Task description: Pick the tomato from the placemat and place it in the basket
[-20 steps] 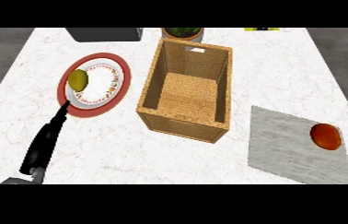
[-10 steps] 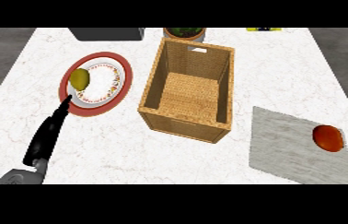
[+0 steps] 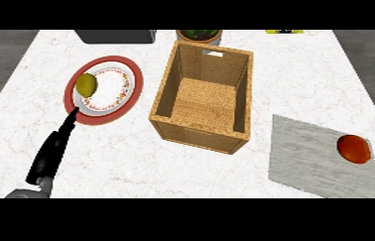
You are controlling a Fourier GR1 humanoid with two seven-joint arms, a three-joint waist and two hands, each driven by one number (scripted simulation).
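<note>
A: Looking for the tomato [image 3: 353, 149]? It lies on the placemat [image 3: 307, 160], near its right side, at the table's [image 3: 293, 71] right, well apart from the basket [image 3: 207, 95].

B: Why is it there, untouched?

A: I judge the pick has not begun. No right hand shows. The left hand [image 3: 51, 153] comes in at lower left, fingers straight and together, holding nothing, its tip touching the plate's [image 3: 102, 88] rim.

B: And the basket?

A: It stands upright and open-topped between plate and placemat, so a drop from above looks easy.

B: Which way does the tomato point?

A: It reads slightly taller than wide, long axis running roughly away from the robot; I cannot make out a stem end.
</note>
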